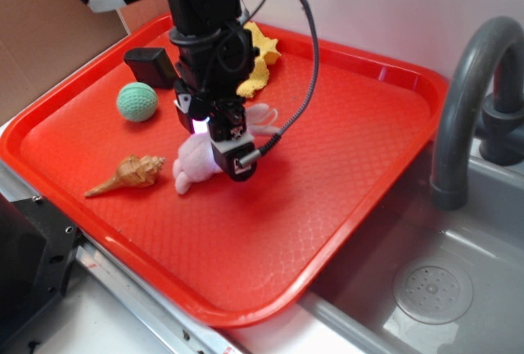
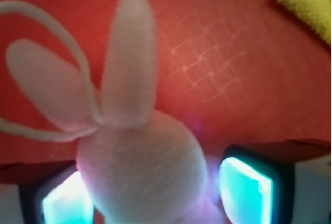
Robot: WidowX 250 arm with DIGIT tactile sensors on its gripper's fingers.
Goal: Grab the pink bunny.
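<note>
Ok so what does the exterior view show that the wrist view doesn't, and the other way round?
Only the exterior view shows the teal ball, the tan seashell, a black block, the grey faucet and the sink beside the red tray.

Only the wrist view shows the bunny's two ears up close, a thin white loop by them, and the glowing fingers flanking its head.

Both show the pink bunny, the tray and the yellow cloth.

Red tray point(image 1: 344, 165), teal ball point(image 1: 136, 101), tan seashell point(image 1: 131, 174), yellow cloth point(image 1: 260, 63), black block point(image 1: 151, 65), grey faucet point(image 1: 467, 100), sink point(image 1: 458, 288)
</note>
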